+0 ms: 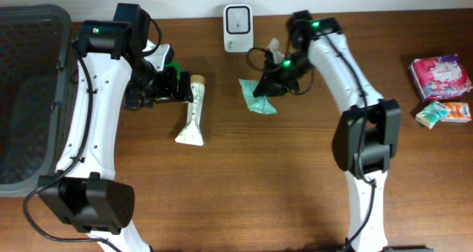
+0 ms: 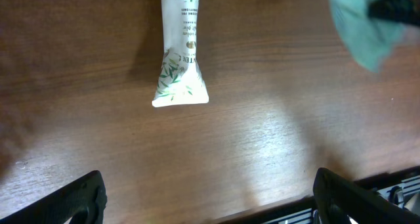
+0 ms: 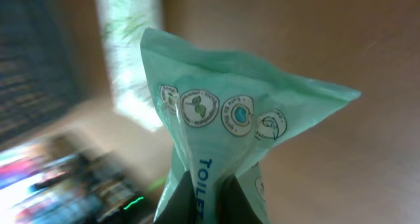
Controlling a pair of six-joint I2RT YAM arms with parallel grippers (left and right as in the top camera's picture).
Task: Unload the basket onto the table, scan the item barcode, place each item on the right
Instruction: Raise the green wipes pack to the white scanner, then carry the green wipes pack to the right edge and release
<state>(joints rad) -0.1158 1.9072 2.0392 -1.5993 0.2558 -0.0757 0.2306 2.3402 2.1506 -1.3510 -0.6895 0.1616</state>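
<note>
Green packet [image 1: 259, 98] is pinched in my right gripper [image 1: 269, 82] overhead, near the white scanner [image 1: 237, 18]. My left gripper [image 1: 177, 84] sits beside a tube [image 1: 192, 113]. Left wrist: jaws spread wide, tube lying on the wooden table [image 2: 295, 152]. Right wrist: packet clamped at its lower edge.

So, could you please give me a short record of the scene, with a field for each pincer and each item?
left pincer: open, empty, close to the white tube
right pincer: shut on the green packet
white tube: lying flat, untouched
white device: at the back, centre, probably the scanner
dark basket: far left
pink pack: far right
</note>
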